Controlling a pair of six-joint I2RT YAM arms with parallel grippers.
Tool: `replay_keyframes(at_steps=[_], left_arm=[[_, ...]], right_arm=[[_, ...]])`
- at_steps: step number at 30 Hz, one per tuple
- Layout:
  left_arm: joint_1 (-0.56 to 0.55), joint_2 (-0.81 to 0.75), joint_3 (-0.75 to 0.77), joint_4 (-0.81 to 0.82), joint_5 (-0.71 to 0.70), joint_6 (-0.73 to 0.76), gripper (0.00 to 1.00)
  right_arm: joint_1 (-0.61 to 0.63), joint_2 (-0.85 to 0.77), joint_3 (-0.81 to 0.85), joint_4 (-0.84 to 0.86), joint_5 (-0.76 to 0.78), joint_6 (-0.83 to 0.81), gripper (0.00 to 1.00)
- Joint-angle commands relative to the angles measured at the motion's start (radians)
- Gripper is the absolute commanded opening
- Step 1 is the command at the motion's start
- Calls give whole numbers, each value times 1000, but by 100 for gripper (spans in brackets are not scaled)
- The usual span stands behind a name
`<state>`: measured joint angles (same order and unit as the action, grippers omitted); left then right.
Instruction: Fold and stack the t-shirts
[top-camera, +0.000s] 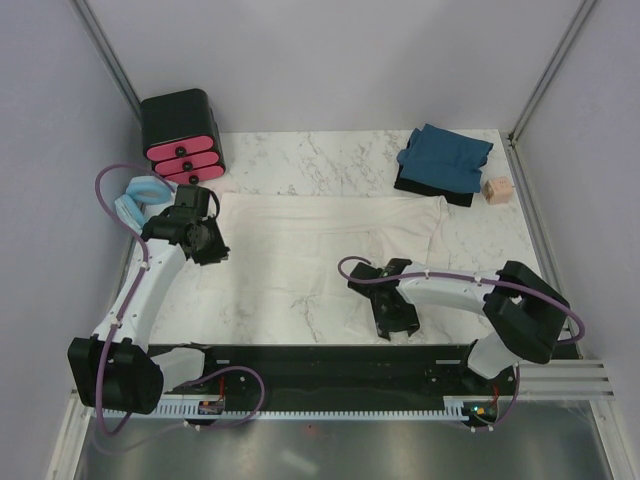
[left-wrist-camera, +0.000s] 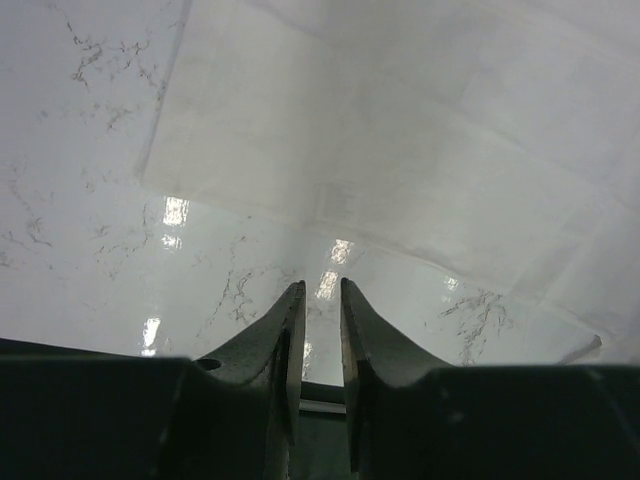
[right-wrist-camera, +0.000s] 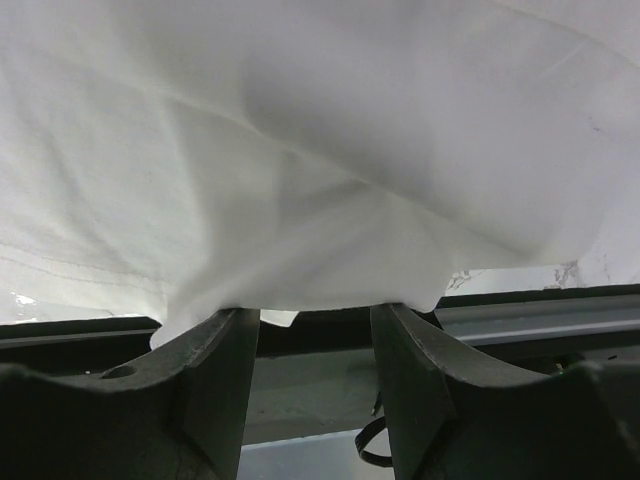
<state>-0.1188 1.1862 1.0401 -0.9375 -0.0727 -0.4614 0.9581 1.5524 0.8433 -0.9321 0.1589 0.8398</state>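
Observation:
The cream-white t-shirt (top-camera: 320, 240) lies spread wide across the middle of the marble table (top-camera: 300, 160). The dark teal-blue t-shirt (top-camera: 445, 155) sits bunched at the back right. My left gripper (top-camera: 212, 252) hovers at the white shirt's left edge. In the left wrist view this left gripper (left-wrist-camera: 320, 285) has a narrow gap with nothing in it, over bare marble just short of the white shirt (left-wrist-camera: 400, 150). My right gripper (top-camera: 398, 325) is at the shirt's near edge. In the right wrist view the right gripper (right-wrist-camera: 312, 308) stands half open, and the white shirt (right-wrist-camera: 320, 150) drapes over both fingertips.
A black box with pink drawers (top-camera: 180, 135) stands at the back left, with a pale blue padded ring (top-camera: 140, 200) beside it. A small wooden block (top-camera: 496, 190) sits right of the teal shirt. A black rail (top-camera: 330, 360) runs along the near edge.

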Motion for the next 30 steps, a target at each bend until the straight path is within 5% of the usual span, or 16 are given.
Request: replay_keyframes(at_steps=[1,10,13,15,30], left_arm=[[4,-5,-6,6,-24,46,27],[4,-5,-6,3,-33,49,27],[4,-4,-8,5,-35,49,27],[4,0,-8,3,-33,49,27],[4,52,-18,-27,-154,-10,30]], right_arm=[[1,49,4,67,-58,-18,57],[2,103,-13,125,-108,-41,36],[1,113,-19,130,-107,-44,23],[1,121,-20,130,-105,-42,0],[-4,-26,183,-111,50,-11,0]])
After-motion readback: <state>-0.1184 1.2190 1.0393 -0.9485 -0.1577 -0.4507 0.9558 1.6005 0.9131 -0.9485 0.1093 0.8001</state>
